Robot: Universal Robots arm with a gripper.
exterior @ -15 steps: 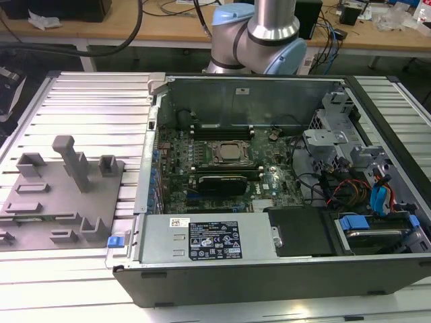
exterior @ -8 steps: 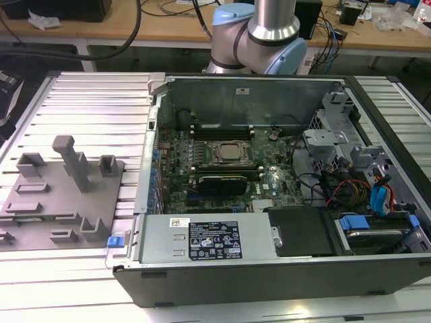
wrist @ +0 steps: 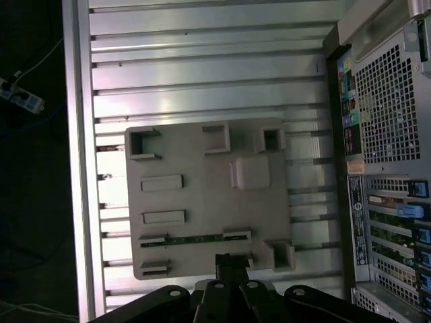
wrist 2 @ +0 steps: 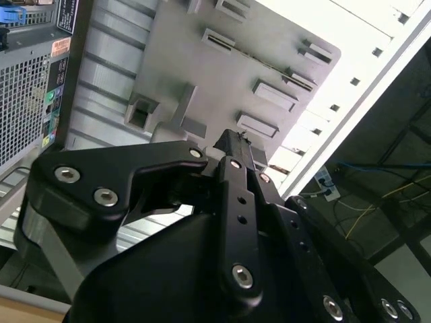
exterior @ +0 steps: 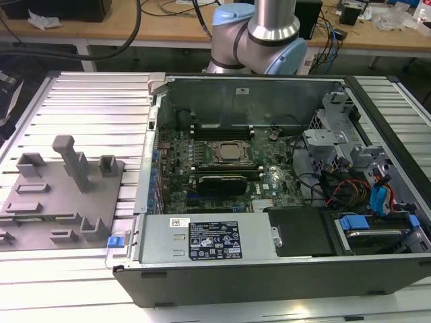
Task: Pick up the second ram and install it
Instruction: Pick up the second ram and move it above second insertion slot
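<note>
Over the grey fixture plate, the jaws hang clear of it. In the first wrist view they look pressed together, with nothing pinched between them. Height above the plate: cannot tell.

The second ram stands on edge in the plate's long narrow slot, held between two small end brackets. As sighted, the jaws sit nearer one end of that slot than its middle.

Risks, as judged:
- If the jaws stay closed on the way down, they would strike the stick's top edge or an end bracket rather than straddle it.
- A grip taken near the end would let the thin board tilt or bind in the slot on lifting.
- A tilted stick would meet a motherboard slot askew and fail to seat.
- The upright post on the plate stands near any path across to the case.

Containers:
- The plate lies on the slatted tabletop, at the exterior view's left. Its other pockets look bare.
- The open computer case, centre to right of the exterior view, holds the CPU socket at mid-frame.
- Memory slots sit above the socket, and a black block sits just below it.
- The power supply runs along the lower wall, and cables are bundled at the right.
- Which slots are filled: cannot tell.
</note>
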